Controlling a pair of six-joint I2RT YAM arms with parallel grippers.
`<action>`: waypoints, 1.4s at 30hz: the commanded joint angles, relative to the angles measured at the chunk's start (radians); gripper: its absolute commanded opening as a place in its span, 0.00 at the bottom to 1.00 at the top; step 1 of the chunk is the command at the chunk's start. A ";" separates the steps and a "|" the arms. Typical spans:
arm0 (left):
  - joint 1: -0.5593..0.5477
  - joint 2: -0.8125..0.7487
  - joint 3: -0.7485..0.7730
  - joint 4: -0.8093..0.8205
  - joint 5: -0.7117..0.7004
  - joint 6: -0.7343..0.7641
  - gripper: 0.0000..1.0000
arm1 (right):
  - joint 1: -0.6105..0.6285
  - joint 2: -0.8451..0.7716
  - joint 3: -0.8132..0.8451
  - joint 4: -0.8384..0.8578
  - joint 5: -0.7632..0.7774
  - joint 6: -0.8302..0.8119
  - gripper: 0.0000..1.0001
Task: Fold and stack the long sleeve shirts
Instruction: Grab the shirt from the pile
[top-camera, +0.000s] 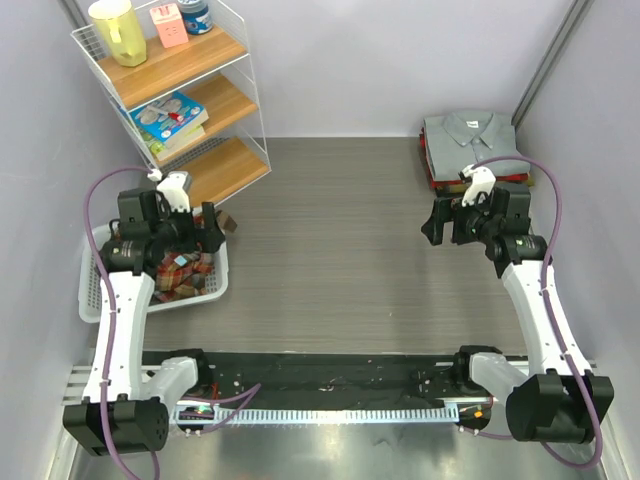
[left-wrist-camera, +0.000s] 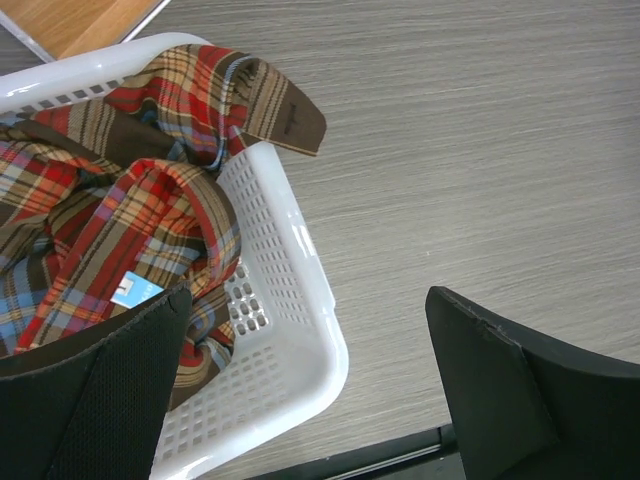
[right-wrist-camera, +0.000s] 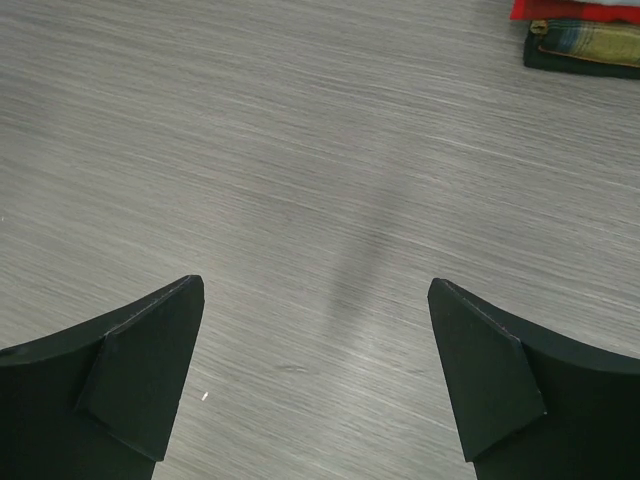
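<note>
My left hand (left-wrist-camera: 308, 300), wide open, hangs over the white plastic basket (left-wrist-camera: 290, 330) holding the crumpled red-brown plaid flannel shirt (left-wrist-camera: 130, 200); my right hand (right-wrist-camera: 315, 290), equally open, hovers near the grey-topped folded shirt stack (top-camera: 470, 135), seemingly several deep.

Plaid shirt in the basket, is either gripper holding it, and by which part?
Nothing is held. The left gripper and right gripper are both open and empty; the plaid shirt lies loose in the white basket.
</note>
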 joint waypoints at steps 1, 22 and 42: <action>0.020 0.020 0.054 -0.055 -0.009 0.048 1.00 | -0.003 0.024 0.056 -0.016 -0.041 -0.030 1.00; 0.391 0.488 0.175 -0.091 -0.131 0.522 1.00 | -0.003 0.135 0.105 -0.110 -0.079 -0.076 1.00; 0.470 0.498 0.176 -0.197 0.114 0.637 0.00 | -0.003 0.150 0.119 -0.119 -0.107 -0.069 1.00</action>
